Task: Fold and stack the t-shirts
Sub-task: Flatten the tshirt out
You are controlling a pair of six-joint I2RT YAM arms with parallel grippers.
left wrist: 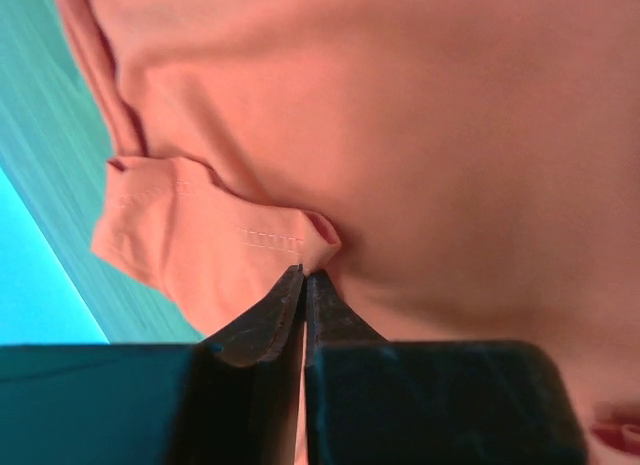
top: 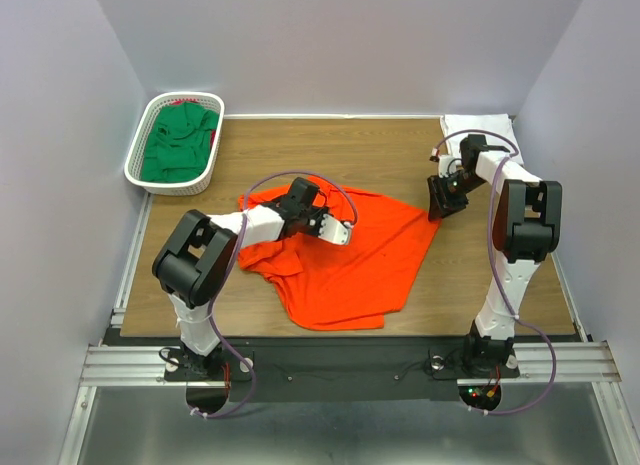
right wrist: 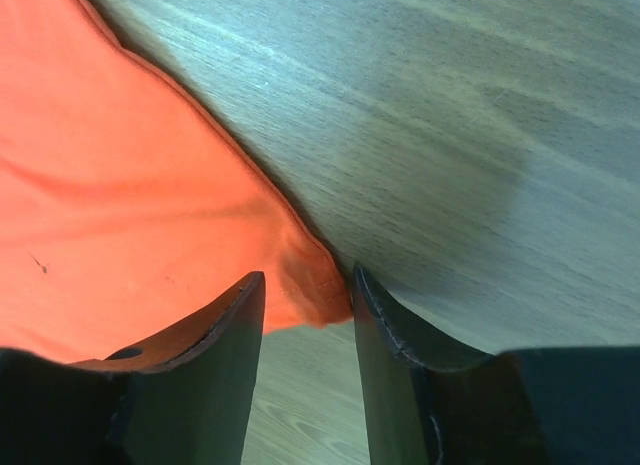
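Observation:
The orange-red t-shirt [top: 350,260] lies partly spread and rumpled on the wooden table. My left gripper [top: 340,231] rests on its upper middle. In the left wrist view its jaws are shut [left wrist: 305,275] and pinch a hemmed fold of the shirt [left wrist: 420,135]. My right gripper [top: 441,199] is at the shirt's right corner. In the right wrist view it is open [right wrist: 307,275], low over the table, with the shirt's corner [right wrist: 150,185] lying between the fingers. The white t-shirt [top: 482,130] lies at the back right. The dark green t-shirt [top: 180,147] lies in the basket.
The white mesh basket [top: 140,171] stands at the back left corner of the table [top: 330,150]. Grey walls close in the back and both sides. The white shirt lies just behind the right arm.

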